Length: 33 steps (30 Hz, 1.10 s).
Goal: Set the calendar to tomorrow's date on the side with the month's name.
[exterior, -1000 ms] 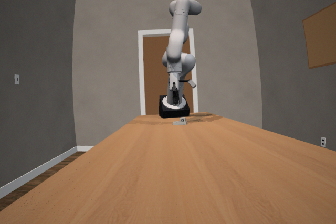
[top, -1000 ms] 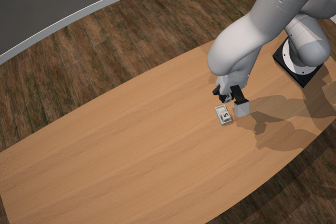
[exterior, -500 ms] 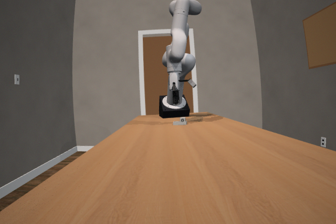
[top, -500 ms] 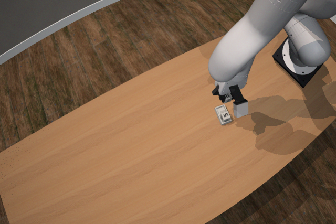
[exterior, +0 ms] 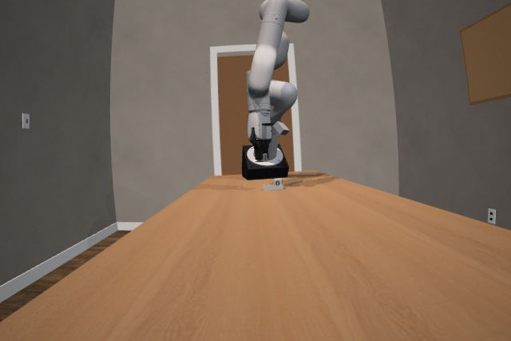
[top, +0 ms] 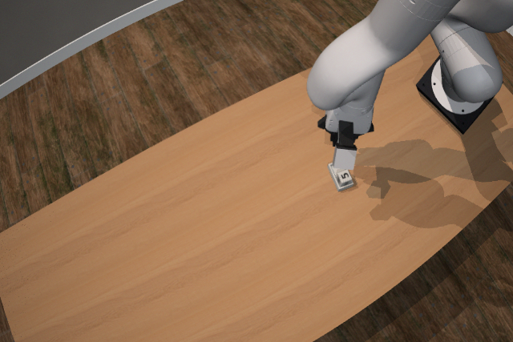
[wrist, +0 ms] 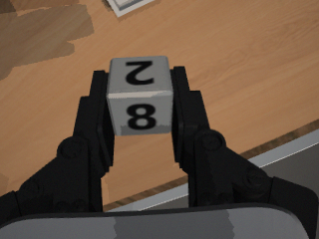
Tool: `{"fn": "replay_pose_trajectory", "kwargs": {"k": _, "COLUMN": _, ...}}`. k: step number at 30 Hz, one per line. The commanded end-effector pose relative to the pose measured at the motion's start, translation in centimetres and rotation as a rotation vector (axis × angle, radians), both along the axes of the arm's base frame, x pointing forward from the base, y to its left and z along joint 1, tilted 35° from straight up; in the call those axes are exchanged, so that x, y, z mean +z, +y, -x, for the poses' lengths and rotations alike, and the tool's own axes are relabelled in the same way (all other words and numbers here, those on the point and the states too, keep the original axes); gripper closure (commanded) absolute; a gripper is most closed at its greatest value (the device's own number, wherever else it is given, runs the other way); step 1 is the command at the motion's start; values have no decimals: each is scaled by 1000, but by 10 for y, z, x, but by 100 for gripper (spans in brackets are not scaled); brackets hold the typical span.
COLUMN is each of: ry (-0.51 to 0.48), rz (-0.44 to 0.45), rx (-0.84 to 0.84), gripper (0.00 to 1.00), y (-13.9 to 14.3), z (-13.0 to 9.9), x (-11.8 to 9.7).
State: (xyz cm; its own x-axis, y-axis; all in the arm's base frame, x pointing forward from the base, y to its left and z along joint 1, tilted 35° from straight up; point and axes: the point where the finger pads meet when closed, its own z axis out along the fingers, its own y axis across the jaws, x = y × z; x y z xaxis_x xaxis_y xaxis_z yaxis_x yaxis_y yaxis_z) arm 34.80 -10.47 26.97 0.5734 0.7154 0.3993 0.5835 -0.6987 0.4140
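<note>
My gripper (exterior: 261,158) (wrist: 141,89) is shut on a grey-white cube (wrist: 140,115) and holds it in the air, above and behind the tray as the exterior camera sees it. In the wrist view this cube shows a 2 and an 8, both upside down in the picture. The small light tray (top: 334,177) (exterior: 270,188) (wrist: 131,9) lies on the table. A second cube (top: 344,176) (exterior: 277,182) sits in one end of the tray, with a 5 on top and a 0 towards the exterior camera. In the top view the wrist camera's housing hides the held cube and covers the tray's other end.
The wooden table (top: 186,226) (exterior: 255,267) carries the tray. The arm's black base (top: 462,122) (exterior: 266,172) stands at the table's far end in the exterior view. The grey wrist camera housing (top: 345,158) (exterior: 282,128) sticks out beside the gripper.
</note>
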Motion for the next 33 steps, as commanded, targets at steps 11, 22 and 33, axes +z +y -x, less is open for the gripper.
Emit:
{"fn": "replay_pose_trajectory", "kwargs": {"k": 11, "ry": 12, "rz": -288, "rx": -411, "gripper": 73, "y": -27, "z": 6, "x": -8}}
{"fn": "replay_pose_trajectory", "kwargs": {"k": 22, "ry": 3, "rz": -493, "rx": -704, "gripper": 73, "y": -47, "z": 11, "x": -14}}
{"fn": "replay_pose_trajectory", "kwargs": {"k": 33, "ry": -10, "rz": -657, "rx": -937, "gripper": 73, "y": -63, "z": 15, "x": -18}}
